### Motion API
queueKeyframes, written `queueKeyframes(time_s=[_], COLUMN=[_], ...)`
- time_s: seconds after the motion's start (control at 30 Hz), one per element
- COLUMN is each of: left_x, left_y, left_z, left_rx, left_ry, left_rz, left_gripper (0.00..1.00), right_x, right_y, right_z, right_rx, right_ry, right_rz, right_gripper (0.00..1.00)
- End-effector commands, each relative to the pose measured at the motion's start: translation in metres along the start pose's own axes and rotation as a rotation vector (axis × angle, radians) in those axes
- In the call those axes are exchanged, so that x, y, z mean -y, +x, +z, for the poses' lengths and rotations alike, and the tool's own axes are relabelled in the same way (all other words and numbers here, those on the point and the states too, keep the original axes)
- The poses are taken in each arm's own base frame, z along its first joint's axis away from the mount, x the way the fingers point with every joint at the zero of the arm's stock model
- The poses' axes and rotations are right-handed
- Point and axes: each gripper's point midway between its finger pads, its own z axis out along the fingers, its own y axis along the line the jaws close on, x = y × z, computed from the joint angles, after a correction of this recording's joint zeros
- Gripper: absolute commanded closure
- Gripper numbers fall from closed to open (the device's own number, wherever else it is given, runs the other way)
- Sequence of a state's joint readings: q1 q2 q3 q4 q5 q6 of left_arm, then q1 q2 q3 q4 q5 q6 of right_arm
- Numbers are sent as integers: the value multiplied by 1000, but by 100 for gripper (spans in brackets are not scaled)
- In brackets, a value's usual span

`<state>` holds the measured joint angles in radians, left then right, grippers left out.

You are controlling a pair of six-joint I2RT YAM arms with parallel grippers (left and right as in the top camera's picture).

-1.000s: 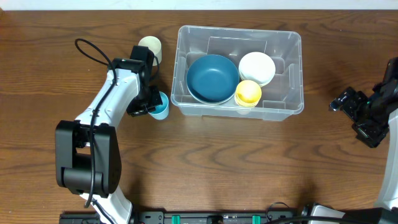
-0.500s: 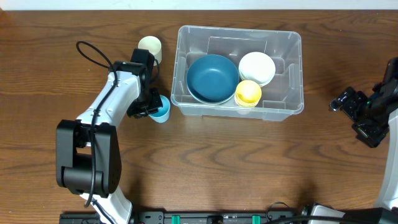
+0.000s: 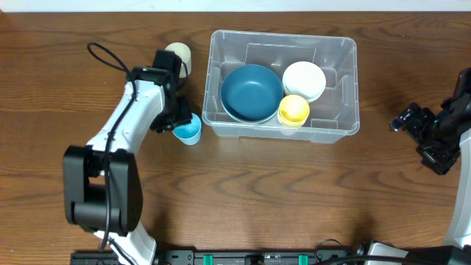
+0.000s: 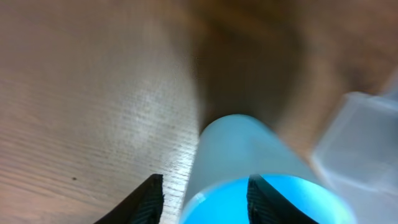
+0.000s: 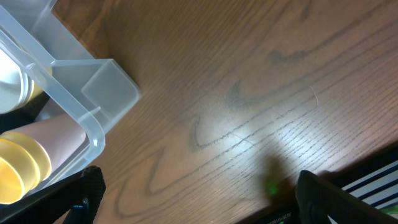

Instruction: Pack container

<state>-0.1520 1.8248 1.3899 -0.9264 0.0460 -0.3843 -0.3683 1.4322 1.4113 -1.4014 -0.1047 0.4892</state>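
Just right of the left gripper [image 4: 205, 190] stands the container [image 3: 283, 121], its near-left corner close to the fingers but apart from them. I read the left jaws as partly spread, straddling the wall of a light-blue cup [image 3: 188, 132] that stands on the table [image 3: 294, 199]: one finger [image 4: 149, 198] is outside with a gap to the wall, the other over the cup's mouth. The left arm [image 3: 129, 125] extends forward from its base and angles right, wrist tipped down over the cup. Measured from the right gripper [image 5: 199, 205], the container lies well apart to its left. Those jaws stand wide with nothing between them. A blue bowl [image 3: 252, 92], a white bowl [image 3: 304, 79] and a yellow cup [image 3: 294, 110] lie inside the container.
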Motion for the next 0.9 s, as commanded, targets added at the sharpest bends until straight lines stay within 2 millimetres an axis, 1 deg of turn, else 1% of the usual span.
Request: queueKeyframes(time_s=[0.0,0.1,0.2,0.3,0.33,0.37,0.43,0.47,0.53,0.63,0.77,0.87], left_x=[8,4,-13,-31,-36,-42,-53,-58,-67,-75,-78,-80], left_y=[-25,-31,-36,-37,-37,-37,-37,-38,-38,-37,-31,-26], left_z=[-60,-93,-120,-137,-139,-142,-143,-143,-141,-139,-136,-134], left_rx=[169,266,349,389,393,398,396,393,385,373,346,323], left_ry=[71,101,85,83,81,77,67,61,49,38,27,19], left_rz=[25,14,-28,-83,-93,-110,-136,-150,-174,-192,-196,-195], left_gripper=[52,48,46,29,25,16,9,2,2,2,2,2], right_x=[1,1,1,1,1,1,1,1,1,1,0,-6], right_y=[0,0,0,0,0,0,0,0,0,0,0,-2], right_z=[-3,-3,-3,-3,-3,-3,-3,-3,-3,-3,-3,-3], right_rx=[9,9,9,9,10,9,9,10,9,7,8,13], right_ry=[-5,-5,-5,-5,-5,-5,-5,-5,-5,-8,-9,-43], right_rz=[15,15,15,15,15,15,15,15,15,15,16,31], right_gripper=[1,1,1,1,1,1,1,1,1,1,1,1])
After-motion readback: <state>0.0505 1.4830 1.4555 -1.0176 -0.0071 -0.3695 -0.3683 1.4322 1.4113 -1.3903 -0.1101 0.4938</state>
